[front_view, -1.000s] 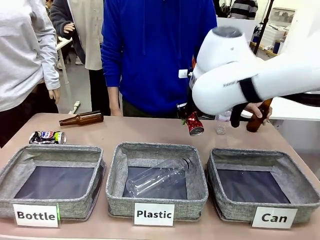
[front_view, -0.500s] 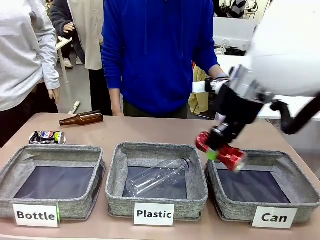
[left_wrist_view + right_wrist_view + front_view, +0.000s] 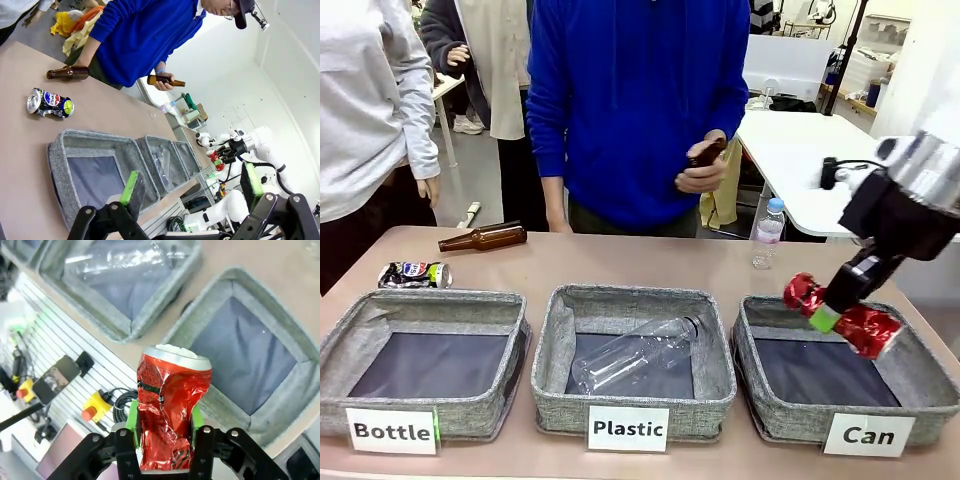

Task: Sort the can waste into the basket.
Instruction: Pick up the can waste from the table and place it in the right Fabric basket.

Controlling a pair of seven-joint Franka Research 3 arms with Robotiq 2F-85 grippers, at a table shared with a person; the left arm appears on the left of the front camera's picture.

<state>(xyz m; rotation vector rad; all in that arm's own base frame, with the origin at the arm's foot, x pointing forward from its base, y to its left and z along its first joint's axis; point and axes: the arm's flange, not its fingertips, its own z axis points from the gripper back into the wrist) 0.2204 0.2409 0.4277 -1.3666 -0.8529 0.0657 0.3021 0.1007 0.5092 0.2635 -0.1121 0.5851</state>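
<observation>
the right fingers clench a crushed red can above the basket labelled "can". the left fingers stand spread apart, grasping nothing.

white front labels: left basket reads "bottle", middle basket "plastic", the basket "can".

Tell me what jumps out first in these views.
The right gripper holds a crushed red can in the air above the edge of the basket labelled Can. A clear plastic bottle lies in the middle basket, and the person in blue holds a brown bottle.
</observation>
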